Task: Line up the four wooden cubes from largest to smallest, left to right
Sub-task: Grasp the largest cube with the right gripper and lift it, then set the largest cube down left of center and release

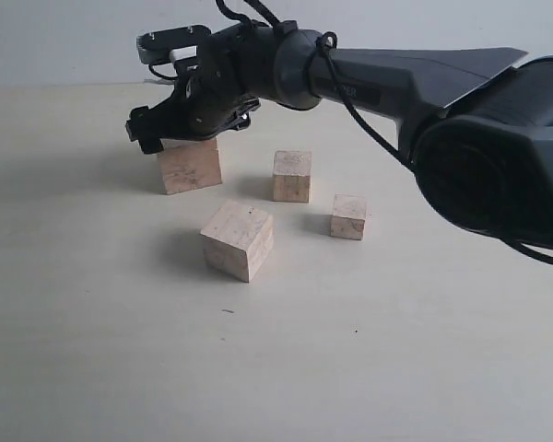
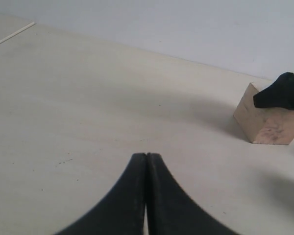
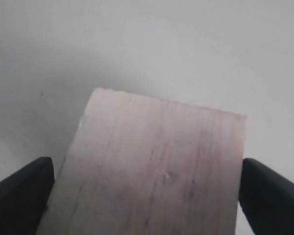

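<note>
- The right gripper [image 1: 195,127] straddles the far-left cube [image 1: 190,166]. Its jaws are wide, with a finger [image 3: 19,191] close against each side. We cannot tell whether they press.
- That cube rests flat on the table [image 1: 92,350], one face toward the exterior view. It is pale raw wood with fine grain streaks.
- To its right in that view, the middle cube [image 1: 292,175] and the smallest cube [image 1: 348,216] sit apart.
- The front cube [image 1: 238,239] is turned edge-forward.
- All are equal-sided, with no long axis.
- The left gripper [image 2: 146,159] is closed and empty.
</note>
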Controlling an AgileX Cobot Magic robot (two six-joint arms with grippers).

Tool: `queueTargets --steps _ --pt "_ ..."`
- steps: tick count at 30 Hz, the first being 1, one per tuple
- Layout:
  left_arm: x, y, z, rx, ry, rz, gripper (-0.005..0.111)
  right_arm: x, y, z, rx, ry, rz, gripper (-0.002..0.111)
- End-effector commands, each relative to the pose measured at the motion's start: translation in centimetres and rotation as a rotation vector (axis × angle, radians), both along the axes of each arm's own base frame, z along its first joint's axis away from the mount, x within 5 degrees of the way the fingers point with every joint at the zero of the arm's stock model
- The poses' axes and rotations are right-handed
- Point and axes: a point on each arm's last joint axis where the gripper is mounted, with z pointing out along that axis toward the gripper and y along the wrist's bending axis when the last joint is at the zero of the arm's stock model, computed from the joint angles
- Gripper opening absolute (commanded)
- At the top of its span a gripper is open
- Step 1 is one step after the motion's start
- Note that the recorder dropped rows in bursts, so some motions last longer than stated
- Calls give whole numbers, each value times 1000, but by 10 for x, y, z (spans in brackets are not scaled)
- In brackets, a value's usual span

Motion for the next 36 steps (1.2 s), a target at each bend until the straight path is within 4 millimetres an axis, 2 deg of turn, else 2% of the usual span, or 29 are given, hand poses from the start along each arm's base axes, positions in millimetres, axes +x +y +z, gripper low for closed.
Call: queueTargets --steps 1,2,3,7,10,13,14,17,20,27,36 --pt "0 0 0 -7 -6 -1 0 0 -1 -6 -8 38 -30 83" --pt "0 0 0 -7 -6 -1 0 0 -1 -3 -3 38 -30 77" --pt "0 0 0 -7 -6 -1 0 -1 -2 8 7 26 -28 56" --pt "0 0 0 -7 -6 -1 0 -7 -6 41 -37 -18 66 0" --pt "0 0 0 -7 -6 -1 0 -15 -7 64 -54 -50 205 0" --pt "0 0 0 -7 -6 -1 0 -44 -4 94 -25 -25 582 0" --pt "0 0 0 -7 -6 -1 0 -55 -4 98 -1 5 710 0" --pt "0 0 0 -7 -6 -1 0 -72 -6 100 -4 -20 1035 0" --pt "0 0 0 -7 -6 -1 0 -78 -10 97 -46 -83 1233 0" --pt "0 0 0 -7 -6 -1 0 -67 -4 83 -71 -148 1184 0" --pt "0 0 0 -7 -6 -1 0 -61 3 37 -85 -59 1144 0"
